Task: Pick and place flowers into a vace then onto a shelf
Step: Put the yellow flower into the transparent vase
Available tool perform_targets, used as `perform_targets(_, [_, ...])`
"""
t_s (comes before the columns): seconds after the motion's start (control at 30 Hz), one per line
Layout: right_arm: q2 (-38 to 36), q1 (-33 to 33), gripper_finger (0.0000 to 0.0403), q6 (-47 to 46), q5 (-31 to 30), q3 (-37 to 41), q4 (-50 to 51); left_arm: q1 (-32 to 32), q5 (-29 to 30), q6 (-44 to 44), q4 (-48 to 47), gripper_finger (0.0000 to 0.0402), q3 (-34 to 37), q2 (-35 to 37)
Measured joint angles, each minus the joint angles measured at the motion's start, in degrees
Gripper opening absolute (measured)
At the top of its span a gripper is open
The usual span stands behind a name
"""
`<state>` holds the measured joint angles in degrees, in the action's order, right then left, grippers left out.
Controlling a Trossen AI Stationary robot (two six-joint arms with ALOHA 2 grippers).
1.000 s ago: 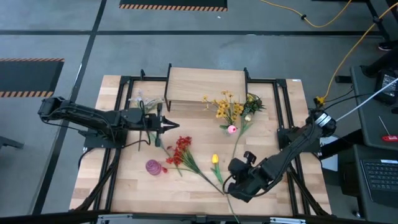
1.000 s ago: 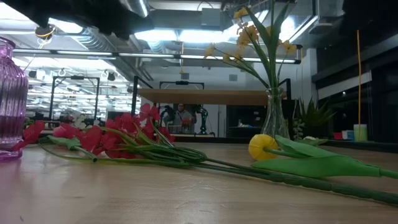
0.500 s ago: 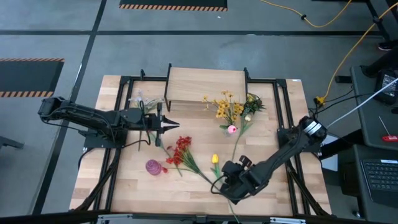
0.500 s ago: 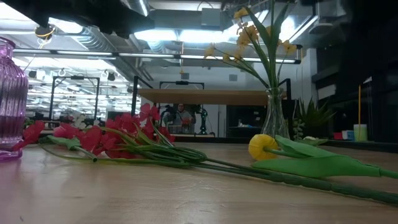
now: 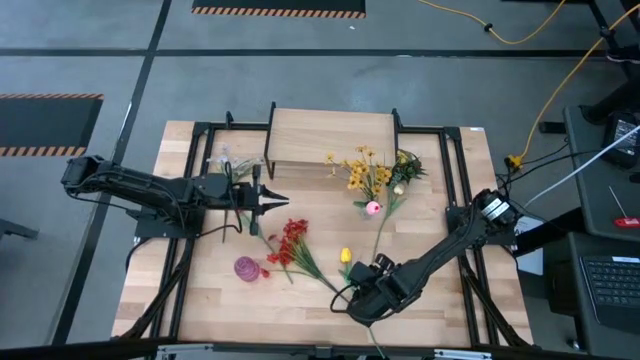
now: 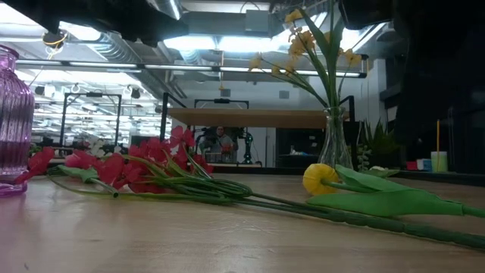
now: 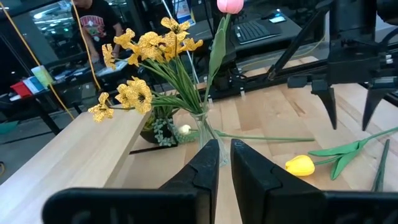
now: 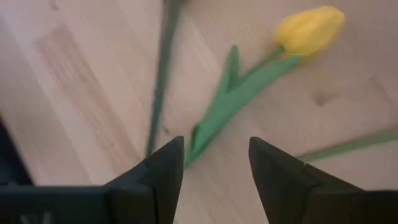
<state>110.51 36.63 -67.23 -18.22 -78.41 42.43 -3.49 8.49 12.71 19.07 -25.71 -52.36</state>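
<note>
Your right claw (image 8: pixel 214 165) hangs spread over the yellow tulip (image 5: pixel 346 256), ready for the pick.

Judging by the pose, the next move is to drop the fingers around the green stalk and pinch, so line them up across it first. The tulip lies flat at the table's front, well apart from the shelf (image 5: pixel 332 135). Your left claw (image 7: pixel 224 163) waits near the shelf, pressed almost together. The left wrist view shows the glass vase (image 7: pixel 205 134) with its yellow blossoms.

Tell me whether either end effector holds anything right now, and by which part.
Nothing is held. The right end effector is open above the yellow tulip's stem, not touching. The left end effector waits empty near the shelf.
</note>
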Motion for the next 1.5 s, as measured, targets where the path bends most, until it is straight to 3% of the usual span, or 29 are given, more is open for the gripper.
perform_targets(0.4, [0.6,-0.4,0.0181,0.1,-1.5,0.1,-1.3,0.0,0.0,0.0,0.0,0.0038,0.0,0.0])
perform_targets(0.7, [0.5,-0.6,0.0181,0.0,0.8,8.7,-14.7,-0.2,0.0,-4.2,0.0,0.0042,0.0,0.0])
perform_targets(1.03, [0.5,-0.6,0.0181,0.2,-4.5,9.4,-13.8,-0.2,-0.6,-7.6,-0.1,0.0039,0.0,0.0])
perform_targets(1.5, [3.2,-0.8,0.0181,1.5,-3.6,9.3,-14.1,-0.2,-0.6,-7.7,-0.1,0.0038,0.0,0.0])
